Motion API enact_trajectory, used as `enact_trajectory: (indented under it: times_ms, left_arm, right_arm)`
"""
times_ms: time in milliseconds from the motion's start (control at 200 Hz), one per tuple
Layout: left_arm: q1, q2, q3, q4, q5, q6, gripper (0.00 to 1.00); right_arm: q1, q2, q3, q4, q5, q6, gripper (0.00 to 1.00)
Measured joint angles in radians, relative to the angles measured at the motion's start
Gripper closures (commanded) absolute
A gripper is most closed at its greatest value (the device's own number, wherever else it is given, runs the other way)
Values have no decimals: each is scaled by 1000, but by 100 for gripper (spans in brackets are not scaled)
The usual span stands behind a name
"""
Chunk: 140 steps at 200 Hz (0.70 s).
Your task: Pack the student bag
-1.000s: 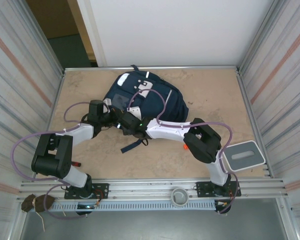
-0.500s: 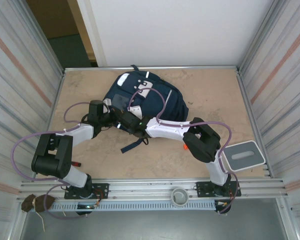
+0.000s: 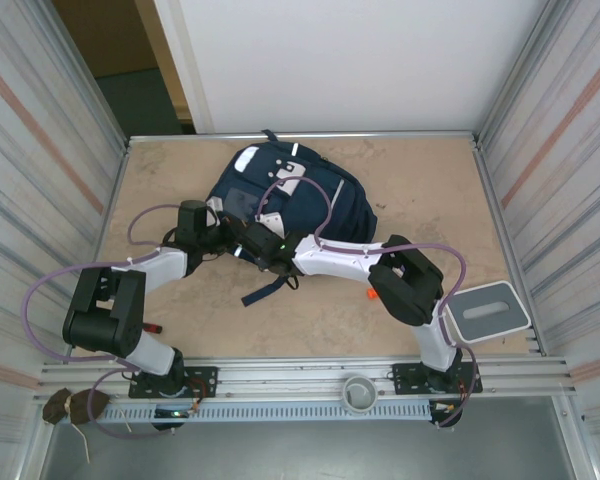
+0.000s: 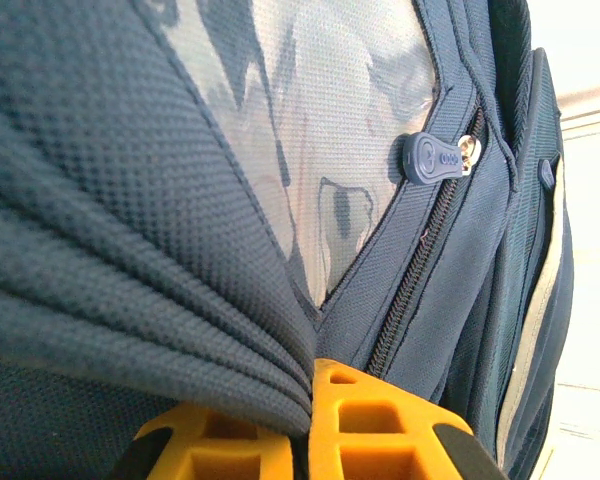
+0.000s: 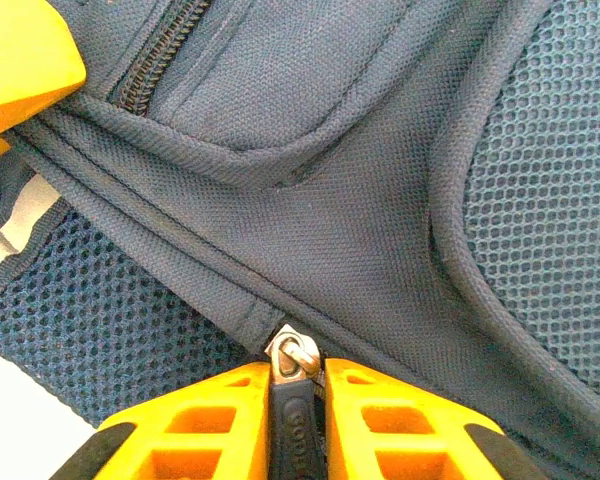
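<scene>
legible text: none that can be read with certainty. entry one, rubber zip pull [image 4: 432, 158] on the student bag [image 4: 130, 200], left wrist view: a short row of small raised rounded marks on its face, too small to make out as letters. entry two, dark zip pull [image 5: 296, 405] pinched in the right gripper [image 5: 298, 420], right wrist view: raised lettering runs along it (a few rounded characters show, the rest sits between the yellow fingers [image 5: 210, 425]), not readable as a word. entry three, white patch [image 3: 248, 157] at the bag's top, overhead view: any print is too small to tell.
</scene>
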Motion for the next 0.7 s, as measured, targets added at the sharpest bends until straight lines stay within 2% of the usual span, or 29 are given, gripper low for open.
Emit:
enact_trajectory:
  times_ms: [291,556,701]
  left_arm:
    - [-2,0,0,-1,0,4,100]
    - [11,3,0,-4,25,10,100]
    - [52,14,0,-4,55,20,100]
  right_arm:
    - [-11,-40,-52,33,-37,2,94]
    - [-69,-170,-236,165,-196,6,100]
    - [-93,-245,-344,183,-265,6,100]
